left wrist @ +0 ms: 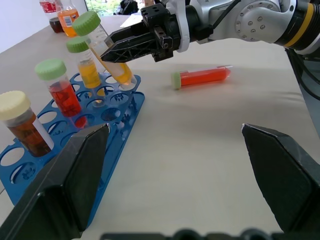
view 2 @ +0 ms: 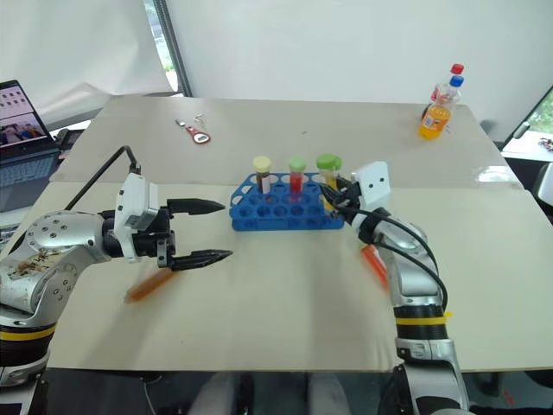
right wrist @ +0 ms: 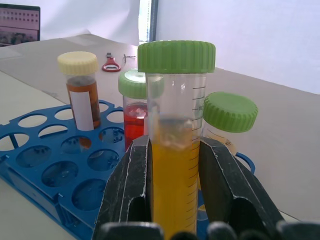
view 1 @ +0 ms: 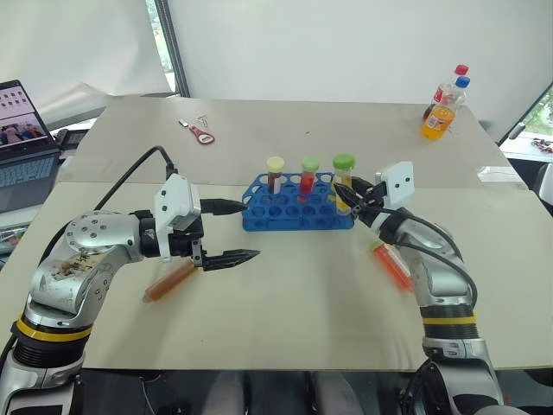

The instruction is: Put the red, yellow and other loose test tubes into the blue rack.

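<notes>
At the rack's right end, head views: yellow tube (view 1: 344, 183) is held clamped in the right gripper (view 1: 356, 201), tilted over the blue rack (view 1: 294, 210) | left wrist: left gripper (left wrist: 172, 170) is seen spread, empty | right wrist: tube axis is seen near-upright, holes just beyond.

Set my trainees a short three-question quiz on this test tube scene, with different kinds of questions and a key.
1. True or false: the left gripper is open and holds nothing.
2. What is the right gripper shut on? A) a yellow tube with a green cap; B) a drink bottle; C) a bottle opener.
3. How many tubes lie flat on the table?

Key:
1. True.
2. A.
3. Two: the orange tube by the left arm and the red-orange tube by the right arm.
</notes>
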Available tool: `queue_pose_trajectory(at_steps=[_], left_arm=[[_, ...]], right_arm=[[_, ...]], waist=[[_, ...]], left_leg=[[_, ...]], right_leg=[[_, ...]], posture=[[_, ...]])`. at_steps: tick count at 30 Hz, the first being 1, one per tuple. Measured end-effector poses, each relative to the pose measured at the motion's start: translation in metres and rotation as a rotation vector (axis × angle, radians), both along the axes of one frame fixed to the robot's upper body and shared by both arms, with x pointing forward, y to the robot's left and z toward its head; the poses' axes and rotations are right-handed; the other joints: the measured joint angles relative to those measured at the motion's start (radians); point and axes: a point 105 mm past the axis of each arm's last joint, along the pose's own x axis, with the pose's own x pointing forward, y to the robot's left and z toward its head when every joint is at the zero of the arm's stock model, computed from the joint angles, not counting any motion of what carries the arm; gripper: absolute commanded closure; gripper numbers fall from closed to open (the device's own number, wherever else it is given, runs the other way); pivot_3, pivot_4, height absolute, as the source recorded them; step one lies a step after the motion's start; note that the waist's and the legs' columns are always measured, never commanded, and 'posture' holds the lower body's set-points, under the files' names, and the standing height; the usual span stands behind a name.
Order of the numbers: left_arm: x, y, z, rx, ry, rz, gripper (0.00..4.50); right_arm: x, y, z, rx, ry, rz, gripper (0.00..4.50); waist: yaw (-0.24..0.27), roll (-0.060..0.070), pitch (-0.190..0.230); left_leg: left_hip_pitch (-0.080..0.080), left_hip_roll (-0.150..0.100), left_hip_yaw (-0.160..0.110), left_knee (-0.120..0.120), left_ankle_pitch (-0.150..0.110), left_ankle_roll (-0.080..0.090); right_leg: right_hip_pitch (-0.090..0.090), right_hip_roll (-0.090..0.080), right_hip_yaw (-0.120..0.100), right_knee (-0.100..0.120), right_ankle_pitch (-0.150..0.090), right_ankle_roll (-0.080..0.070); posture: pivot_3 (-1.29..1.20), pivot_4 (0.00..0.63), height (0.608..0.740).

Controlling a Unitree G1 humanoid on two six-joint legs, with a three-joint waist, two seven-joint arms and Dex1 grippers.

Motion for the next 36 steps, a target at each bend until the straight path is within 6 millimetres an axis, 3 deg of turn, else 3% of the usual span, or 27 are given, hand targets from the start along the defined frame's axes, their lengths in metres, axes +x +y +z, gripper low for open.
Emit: queue_pose_trajectory(at_steps=[18, 20, 24, 31, 36], left_arm=[[0.009, -0.011, 0.005, -0.082, 0.006, 0.047, 0.00], [0.009, -0.013, 0.004, -0.086, 0.008, 0.047, 0.00], [0.012, -0.014, 0.007, -0.098, -0.003, 0.048, 0.00], [0.014, -0.020, 0.007, -0.118, -0.022, 0.045, 0.00], [0.016, -0.019, 0.004, -0.102, -0.031, 0.055, 0.00]], right_arm=[[-0.004, 0.005, -0.022, 0.156, -0.050, -0.146, 3.59], [-0.006, 0.006, -0.023, 0.166, -0.055, -0.145, 2.54], [-0.006, 0.002, -0.028, 0.134, -0.033, -0.154, 1.21], [-0.028, -0.023, -0.045, -0.060, 0.083, -0.131, 1.21], [-0.059, -0.032, -0.027, -0.129, 0.154, -0.030, 1.21]], waist=[[-0.003, 0.000, 0.000], [-0.003, 0.000, 0.000], [-0.003, 0.000, 0.000], [0.005, 0.000, 0.000], [0.005, 0.000, 0.000]], left_leg=[[0.003, 0.000, -0.001, -0.001, 0.000, 0.000], [0.003, 0.000, -0.001, -0.001, 0.000, 0.000], [0.003, 0.000, -0.001, -0.001, 0.000, 0.000], [0.002, 0.000, -0.001, -0.001, 0.000, 0.000], [0.002, 0.000, -0.001, -0.001, 0.000, 0.000]], right_leg=[[0.001, 0.000, 0.001, 0.001, 0.000, 0.000], [0.001, 0.000, 0.001, 0.001, 0.000, 0.000], [0.001, 0.000, 0.001, 0.000, 0.000, 0.000], [0.001, 0.000, 0.001, 0.000, 0.000, 0.000], [0.001, 0.000, 0.001, -0.001, 0.000, 0.000]], posture=[[0.00, 0.150, 0.733], [0.00, 0.150, 0.733], [0.00, 0.150, 0.733], [0.00, 0.150, 0.733], [0.00, 0.150, 0.733]])
